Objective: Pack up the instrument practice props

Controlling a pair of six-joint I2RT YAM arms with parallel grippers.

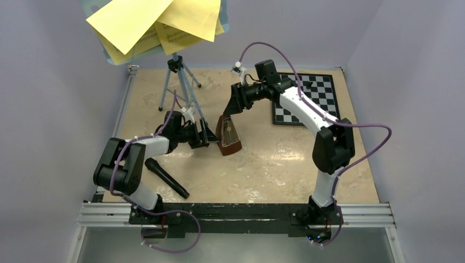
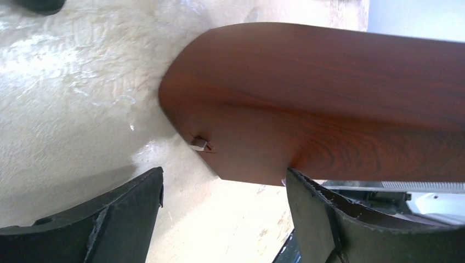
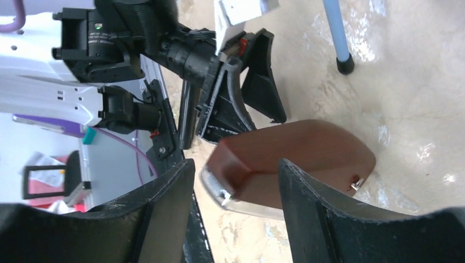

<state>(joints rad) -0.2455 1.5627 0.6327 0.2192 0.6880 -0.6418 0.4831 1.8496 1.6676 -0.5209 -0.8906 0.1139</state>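
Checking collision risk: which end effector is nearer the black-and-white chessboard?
Right. The right end effector hangs left of the black-and-white chessboard, by the brown wooden pyramid metronome; the left end effector is farther left, beyond that metronome.

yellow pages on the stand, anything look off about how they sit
Yes. The pages lie askew on the stand: they are fanned at different angles, not squared up, and their corners hang past the edges of its light-blue tray. None looks torn or fallen.

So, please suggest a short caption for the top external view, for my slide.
Two arms meet at the brown metronome; yellow pages sit on the blue stand.
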